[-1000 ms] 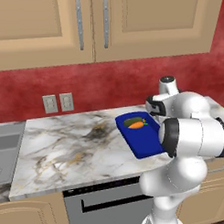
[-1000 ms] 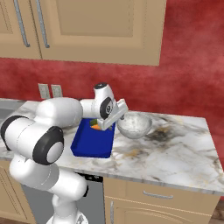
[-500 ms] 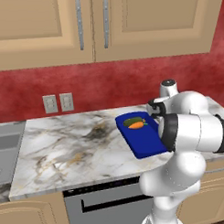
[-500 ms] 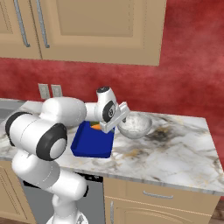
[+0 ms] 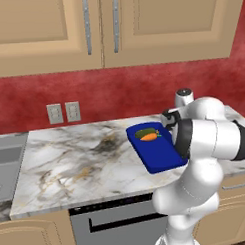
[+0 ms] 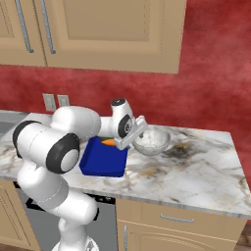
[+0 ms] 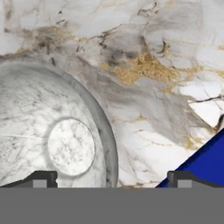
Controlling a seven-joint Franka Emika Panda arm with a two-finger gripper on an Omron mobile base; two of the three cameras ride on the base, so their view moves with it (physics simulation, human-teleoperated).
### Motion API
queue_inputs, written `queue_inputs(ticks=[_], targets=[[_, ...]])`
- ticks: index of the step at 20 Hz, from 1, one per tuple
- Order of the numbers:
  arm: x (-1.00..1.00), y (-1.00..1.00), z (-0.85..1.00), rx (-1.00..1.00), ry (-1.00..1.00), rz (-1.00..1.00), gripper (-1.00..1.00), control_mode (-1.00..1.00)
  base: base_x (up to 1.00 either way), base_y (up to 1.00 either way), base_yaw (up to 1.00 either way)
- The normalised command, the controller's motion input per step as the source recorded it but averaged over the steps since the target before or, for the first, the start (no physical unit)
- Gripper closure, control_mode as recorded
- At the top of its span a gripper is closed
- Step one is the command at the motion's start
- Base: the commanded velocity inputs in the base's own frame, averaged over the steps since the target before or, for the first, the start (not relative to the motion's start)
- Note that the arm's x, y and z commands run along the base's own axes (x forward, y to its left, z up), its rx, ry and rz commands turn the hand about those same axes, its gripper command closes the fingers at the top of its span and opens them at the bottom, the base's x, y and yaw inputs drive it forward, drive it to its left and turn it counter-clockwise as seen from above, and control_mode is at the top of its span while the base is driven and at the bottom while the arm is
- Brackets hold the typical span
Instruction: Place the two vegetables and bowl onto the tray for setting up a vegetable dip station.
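The dark blue tray (image 5: pixel 158 152) lies on the marble counter with the dark-green cucumber piece (image 5: pixel 145 132) and the orange carrot (image 5: pixel 150 137) at its far end. From the right base view I see the tray (image 6: pixel 102 161), the carrot (image 6: pixel 109 142) and the pale marbled bowl (image 6: pixel 152 139) standing just right of the tray. My gripper (image 6: pixel 135 137) hangs open between tray and bowl, just above the bowl's near rim. Looking down the hand, the bowl (image 7: pixel 43 131) is at the left, its rim passing between my open gripper (image 7: pixel 111 180) fingertips, and a tray (image 7: pixel 205 166) corner shows at the right.
A red wall with two outlets (image 5: pixel 63 112) backs the counter, under wooden cabinets. A sink (image 5: pixel 8 158) sits at the far left. Bare marble counter (image 6: pixel 196 166) stretches to the right of the bowl.
The hand has edged a little away from the tray toward the bowl and lower. Its jaws stay wide. Vegetables, tray and bowl have not moved.
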Motion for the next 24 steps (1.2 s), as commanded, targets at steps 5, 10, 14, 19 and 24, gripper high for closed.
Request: queue_inputs(ticks=[5,10,14,19,24], targets=[[0.16,-0.09,-0.07,0.00,0.00,0.00,-1.00,-1.00,0.00,0.00,0.00],[0.10,-0.10,-0.09,0.00,0.00,0.00,-1.00,-1.00,0.00,0.00,0.00],[0.00,-0.01,-0.18,0.00,0.00,0.00,-1.00,-1.00,0.00,0.00,0.00],[0.00,0.00,-0.16,0.00,0.00,0.00,-1.00,-1.00,0.00,0.00,0.00],[0.00,0.00,-0.15,0.00,0.00,0.00,-1.00,-1.00,0.00,0.00,0.00]])
